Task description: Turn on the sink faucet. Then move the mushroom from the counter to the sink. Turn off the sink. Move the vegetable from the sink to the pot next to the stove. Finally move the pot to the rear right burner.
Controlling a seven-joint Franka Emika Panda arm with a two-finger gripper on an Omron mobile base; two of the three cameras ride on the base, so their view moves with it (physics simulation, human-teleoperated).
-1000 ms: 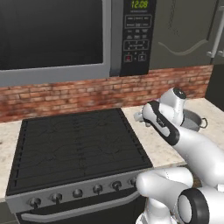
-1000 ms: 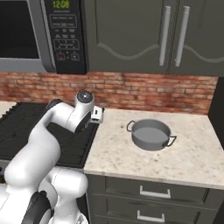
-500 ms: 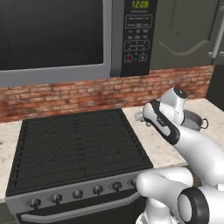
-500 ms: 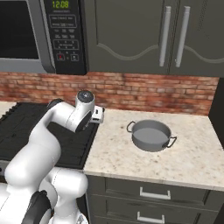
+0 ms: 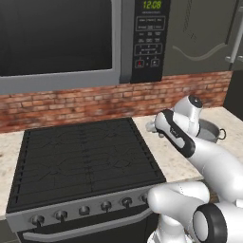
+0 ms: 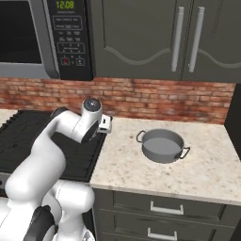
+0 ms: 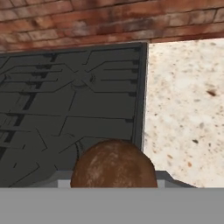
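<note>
A brown, round mushroom (image 7: 113, 165) sits right at the bottom of the hand view, held in my gripper (image 5: 151, 127), which is shut on it; the fingertips show on either side of it. The hand hovers above the right edge of the black stove (image 5: 80, 156), where it meets the speckled counter (image 7: 188, 109). The grey pot (image 6: 162, 146) stands on that counter to the right of the stove, partly hidden by my arm in the left base view, and looks empty. Sink and faucet are out of view.
A brick wall (image 6: 164, 96) runs behind the stove and counter. The microwave (image 5: 61, 40) hangs above the stove, and dark cabinets (image 6: 155, 37) hang above the counter. Stove knobs (image 5: 83, 210) line the front edge.
</note>
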